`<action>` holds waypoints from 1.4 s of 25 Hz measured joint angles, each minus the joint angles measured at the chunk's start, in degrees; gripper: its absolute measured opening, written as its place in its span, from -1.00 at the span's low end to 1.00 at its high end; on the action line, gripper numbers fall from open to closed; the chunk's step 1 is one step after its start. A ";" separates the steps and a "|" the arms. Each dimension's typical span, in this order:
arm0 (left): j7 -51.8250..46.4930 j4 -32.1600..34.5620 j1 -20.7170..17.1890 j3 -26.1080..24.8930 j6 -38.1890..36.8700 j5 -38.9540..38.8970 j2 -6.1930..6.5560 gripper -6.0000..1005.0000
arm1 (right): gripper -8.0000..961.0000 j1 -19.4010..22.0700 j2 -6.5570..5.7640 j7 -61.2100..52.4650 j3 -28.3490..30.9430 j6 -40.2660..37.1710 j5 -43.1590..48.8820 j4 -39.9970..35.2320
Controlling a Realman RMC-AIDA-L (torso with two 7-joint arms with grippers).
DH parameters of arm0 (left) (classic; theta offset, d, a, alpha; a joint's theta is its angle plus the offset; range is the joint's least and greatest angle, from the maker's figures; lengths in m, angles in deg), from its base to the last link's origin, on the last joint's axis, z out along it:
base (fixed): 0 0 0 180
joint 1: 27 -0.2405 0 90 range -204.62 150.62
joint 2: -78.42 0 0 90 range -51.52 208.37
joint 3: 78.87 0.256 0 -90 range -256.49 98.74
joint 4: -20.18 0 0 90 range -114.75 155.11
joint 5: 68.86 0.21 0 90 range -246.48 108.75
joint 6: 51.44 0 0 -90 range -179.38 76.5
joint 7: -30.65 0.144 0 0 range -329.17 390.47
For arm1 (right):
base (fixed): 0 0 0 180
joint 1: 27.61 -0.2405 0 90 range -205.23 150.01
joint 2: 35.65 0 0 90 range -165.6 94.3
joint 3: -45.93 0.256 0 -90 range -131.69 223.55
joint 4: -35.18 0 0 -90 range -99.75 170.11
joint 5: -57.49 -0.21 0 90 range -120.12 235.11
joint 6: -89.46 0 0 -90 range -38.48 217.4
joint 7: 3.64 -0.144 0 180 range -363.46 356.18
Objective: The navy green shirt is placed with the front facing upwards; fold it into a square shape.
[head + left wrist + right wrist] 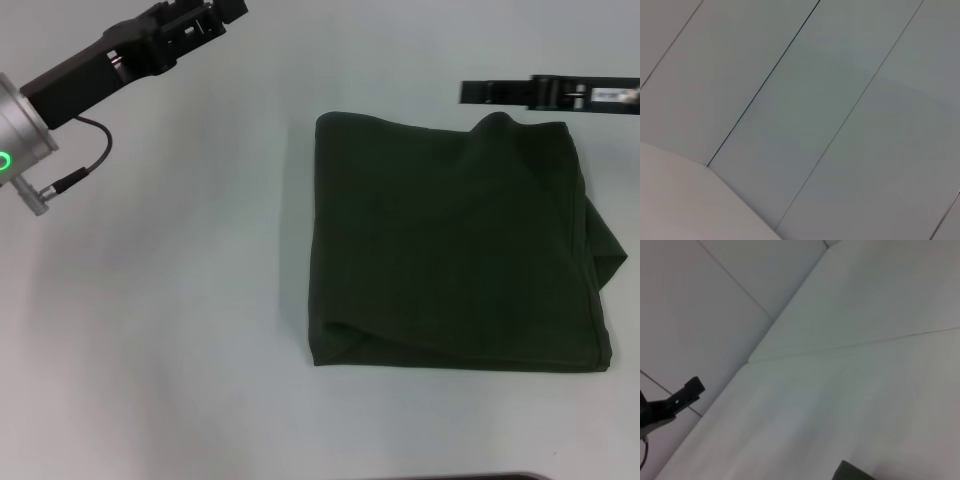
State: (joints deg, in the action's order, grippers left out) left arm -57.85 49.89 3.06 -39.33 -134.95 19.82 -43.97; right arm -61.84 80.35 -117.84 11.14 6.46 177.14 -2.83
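Olive-dark cotton, the navy green shirt (pixel 455 245) lies folded into a rough square on the white table (pixel 160 340), right of centre in the head view. No lettering or collar shows, only plain cloth. Its left edge runs straight. The near-left corner shows a layer tucked under with a diagonal crease, and the right side bulges out where an under layer pokes past the top one. The far edge is slightly humped near the right corner.

Above the far-left part of the table, the left gripper (pixel 205 18) is held well apart from the shirt, on a black wrist joined to a silver arm section with a green ring light. How its jaws stand I cannot tell. The right gripper (pixel 480 92) reaches in from the right edge, just beyond the shirt's far-right corner, seen side-on as a thin black bar. Whether its jaws are wide or narrow cannot be told either.

In the right wrist view, 1 dark corner of the shirt (pixel 852 472) shows.
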 joint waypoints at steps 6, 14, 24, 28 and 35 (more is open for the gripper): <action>0.01 -0.15 -0.12 -0.03 0.02 0.04 0.32 0.89 | -0.28 -0.46 0.52 -1.36 -4.78 2.99 0.10 0.86; 0.08 -0.25 -0.41 -0.16 0.02 0.09 0.32 0.89 | -0.82 0.28 -0.18 -2.45 -6.31 4.62 4.07 2.48; 0.10 -0.31 -0.42 -0.27 0.09 0.09 0.22 0.89 | -0.91 0.13 0.69 -3.04 -6.52 13.17 8.57 4.00; 0.10 -0.35 -0.38 -0.27 0.56 0.08 0.23 0.89 | -0.93 0.07 1.18 -1.28 -6.26 12.07 7.51 3.16; 0.09 -0.36 -0.22 -0.26 0.99 0.08 0.29 0.89 | -0.96 0.61 0.55 2.15 -6.05 4.50 2.19 2.09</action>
State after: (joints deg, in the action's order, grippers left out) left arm -57.76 49.53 2.84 -39.59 -133.96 19.90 -43.67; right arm -61.23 80.90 -115.69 5.09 10.96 179.33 -0.74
